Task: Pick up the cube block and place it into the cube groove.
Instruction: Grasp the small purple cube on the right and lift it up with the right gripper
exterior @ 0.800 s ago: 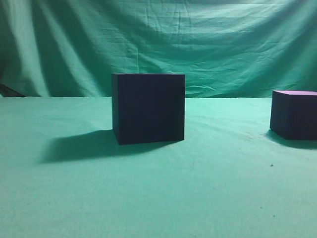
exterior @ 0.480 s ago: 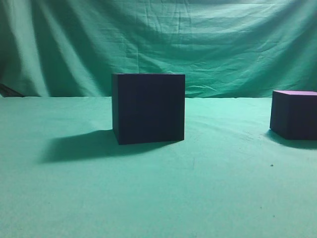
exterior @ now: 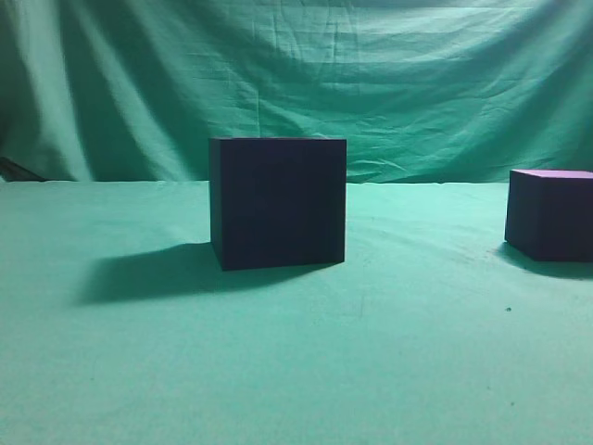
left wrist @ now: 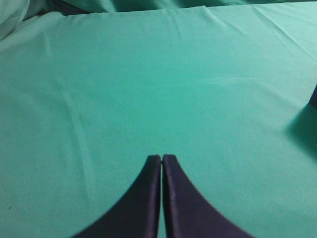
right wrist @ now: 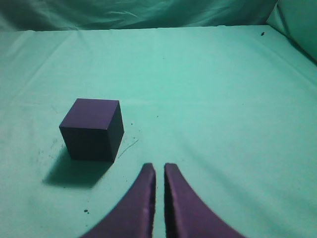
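Nothing is seen to have shifted across the exterior views: the large dark box (exterior: 277, 202) and the cube block (exterior: 550, 214) are found in the same spots as in the two earlier frames, and no arm has entered that view.

With the large dark box taken as the landmark, the cube block is placed well apart from it to the right, at the right edge of the exterior view, resting flat on the green cloth (exterior: 296, 362). The box's top is not shown from this low angle, so the cube groove cannot be made out. A shadow is cast to the left of the box.

In the right wrist view the cube block (right wrist: 92, 129) is seen upright on the cloth, ahead and to the left of the right gripper (right wrist: 159, 169), whose dark fingers are drawn nearly together with only a thin slit between them; nothing is held. In the left wrist view the left gripper (left wrist: 162, 159) is shown with its fingers pressed closed over bare cloth, and only a dark sliver and shadow are caught at the right edge.
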`<state>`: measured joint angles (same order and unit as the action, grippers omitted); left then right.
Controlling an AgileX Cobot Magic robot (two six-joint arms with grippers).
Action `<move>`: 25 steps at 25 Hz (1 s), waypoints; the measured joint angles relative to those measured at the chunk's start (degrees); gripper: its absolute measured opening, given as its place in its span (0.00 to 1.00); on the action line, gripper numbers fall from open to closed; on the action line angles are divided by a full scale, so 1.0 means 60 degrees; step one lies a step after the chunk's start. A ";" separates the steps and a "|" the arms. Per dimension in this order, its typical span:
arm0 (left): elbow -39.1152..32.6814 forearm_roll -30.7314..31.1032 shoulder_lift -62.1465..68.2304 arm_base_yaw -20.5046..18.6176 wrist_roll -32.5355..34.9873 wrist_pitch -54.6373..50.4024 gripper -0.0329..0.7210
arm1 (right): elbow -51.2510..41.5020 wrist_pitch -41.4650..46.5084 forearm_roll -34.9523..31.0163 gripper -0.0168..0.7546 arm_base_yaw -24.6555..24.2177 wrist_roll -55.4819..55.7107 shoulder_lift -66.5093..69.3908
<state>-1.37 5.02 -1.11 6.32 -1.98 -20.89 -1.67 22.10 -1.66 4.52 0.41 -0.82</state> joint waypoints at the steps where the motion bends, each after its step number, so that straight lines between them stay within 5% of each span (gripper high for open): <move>1: 0.0000 0.0000 0.0000 0.0000 0.0000 0.0000 0.04 | 0.0000 0.0000 0.0000 0.02 0.0000 0.0000 0.0000; 6: 0.0000 0.0000 0.0000 0.0000 0.0000 0.0000 0.04 | 0.0000 -0.0404 0.0018 0.02 0.0000 0.0000 0.0000; 16: 0.0000 0.0000 0.0000 0.0000 0.0000 0.0000 0.04 | 0.0000 -0.5294 -0.0034 0.02 0.0000 0.0000 0.0000; 25: 0.0000 0.0000 0.0000 0.0000 0.0000 0.0000 0.04 | 0.2303 -0.1658 -0.0445 0.02 0.0000 0.0140 0.1983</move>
<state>-1.37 5.02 -1.11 6.32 -1.98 -20.89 12.15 12.15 -4.32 4.52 1.25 11.08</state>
